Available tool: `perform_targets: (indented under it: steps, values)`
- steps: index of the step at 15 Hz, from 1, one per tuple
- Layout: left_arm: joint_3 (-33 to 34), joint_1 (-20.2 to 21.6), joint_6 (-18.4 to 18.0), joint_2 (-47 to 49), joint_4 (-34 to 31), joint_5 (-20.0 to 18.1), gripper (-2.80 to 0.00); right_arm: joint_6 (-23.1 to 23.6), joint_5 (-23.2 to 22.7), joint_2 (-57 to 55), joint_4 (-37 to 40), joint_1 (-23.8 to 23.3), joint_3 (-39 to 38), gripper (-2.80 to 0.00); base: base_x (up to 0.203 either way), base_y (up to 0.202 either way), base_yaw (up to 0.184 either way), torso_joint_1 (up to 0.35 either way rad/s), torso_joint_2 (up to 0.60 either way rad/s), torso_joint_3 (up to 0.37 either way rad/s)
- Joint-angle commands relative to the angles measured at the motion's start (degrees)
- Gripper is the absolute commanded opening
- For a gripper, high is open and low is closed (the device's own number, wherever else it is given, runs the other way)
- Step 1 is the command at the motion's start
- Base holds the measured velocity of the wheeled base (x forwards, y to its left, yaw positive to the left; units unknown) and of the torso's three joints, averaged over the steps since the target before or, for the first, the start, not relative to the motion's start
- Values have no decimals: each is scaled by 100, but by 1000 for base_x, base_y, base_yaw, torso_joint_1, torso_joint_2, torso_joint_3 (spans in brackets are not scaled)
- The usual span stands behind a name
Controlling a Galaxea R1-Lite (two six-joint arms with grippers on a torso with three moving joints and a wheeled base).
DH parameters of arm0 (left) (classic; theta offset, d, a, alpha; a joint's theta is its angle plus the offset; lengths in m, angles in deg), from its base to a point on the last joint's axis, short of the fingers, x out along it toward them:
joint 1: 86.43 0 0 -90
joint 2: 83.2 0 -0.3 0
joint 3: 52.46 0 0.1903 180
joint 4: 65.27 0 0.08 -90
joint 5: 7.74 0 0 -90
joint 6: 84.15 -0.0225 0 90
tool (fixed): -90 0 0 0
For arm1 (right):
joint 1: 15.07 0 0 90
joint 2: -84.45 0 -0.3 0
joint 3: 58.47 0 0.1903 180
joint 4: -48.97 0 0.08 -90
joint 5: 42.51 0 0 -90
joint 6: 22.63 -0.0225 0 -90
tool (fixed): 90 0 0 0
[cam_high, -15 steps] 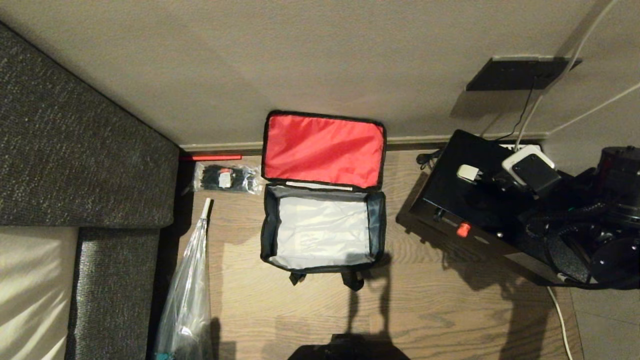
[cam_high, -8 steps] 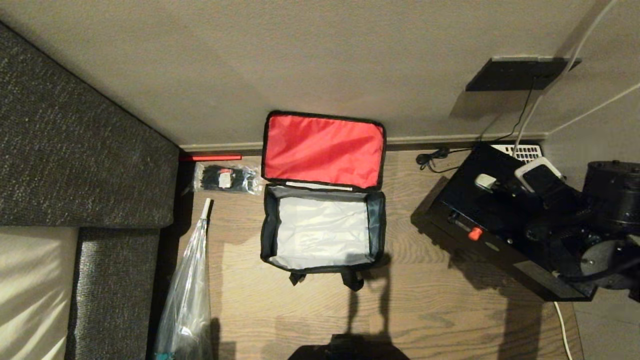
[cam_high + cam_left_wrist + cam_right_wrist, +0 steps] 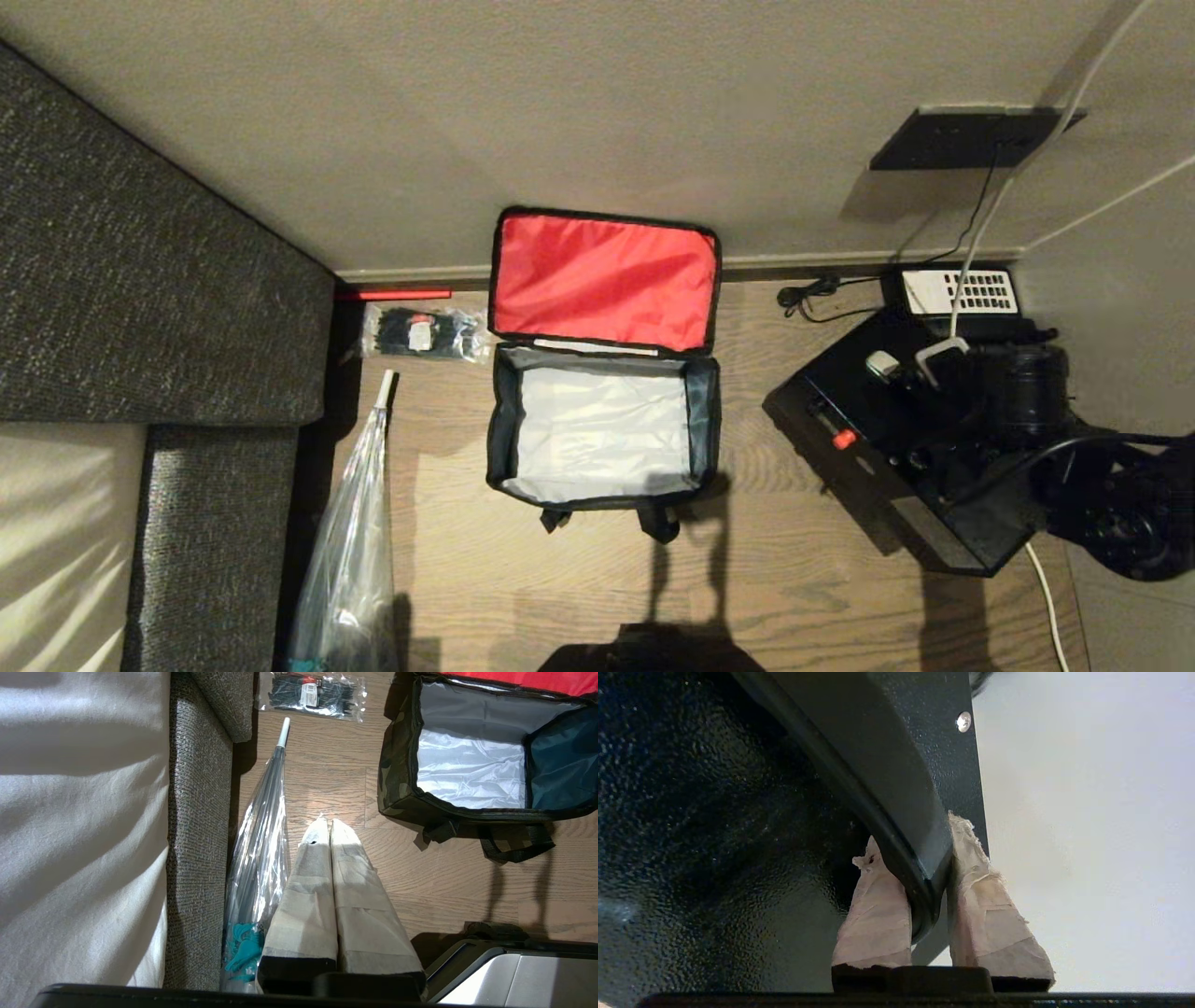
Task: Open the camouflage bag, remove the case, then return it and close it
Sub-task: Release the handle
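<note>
Nearest the robot, the left gripper [image 3: 329, 828] hangs parked over the wood floor [image 3: 794, 560], its taped jaws pressed together w/ nothing between them, beside a folded clear plastic umbrella [image 3: 261, 830] that lies along the grey fabric sofa [image 3: 140, 280].

Mid floor: the boxy camouflage bag w/ black straps [image 3: 602, 439] stands wide open, silver lining bare, nothing visible inside it. Its red-lined lid [image 3: 605, 278] is flipped back and leans on the beige wall [image 3: 467, 112]. Just left of the bag, a clear packet of black cable ties [image 3: 422, 332] lies by the skirting.

To the right of the bag & well apart from it, the flat black rectangular hard case w/ small red latch [image 3: 845, 439] is out of the bag, tilted. The right gripper [image 3: 924, 896] has its taped jaws clamped on the case's strap handle [image 3: 901, 812]; in the head view the arm covers the case's right part. Whether the case touches the floor I can't tell.

Farther back, a black telephone w/ white keypad [image 3: 962, 293] sits against the wall, cables running up from it.
</note>
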Motion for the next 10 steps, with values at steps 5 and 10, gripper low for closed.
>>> perform_targets:
  steps: [5, 10]
  values:
    - [18, 2, 3, -11, 1, 0, -280, -243, 12, -1519, -203, 0, 779, -280, 0, 0, 0, 0, 0, 0]
    - [18, 2, 3, -11, 1, 0, -280, -244, 15, -1865, -399, -3, 912, -280, 0, 0, 0, 0, 0, 0]
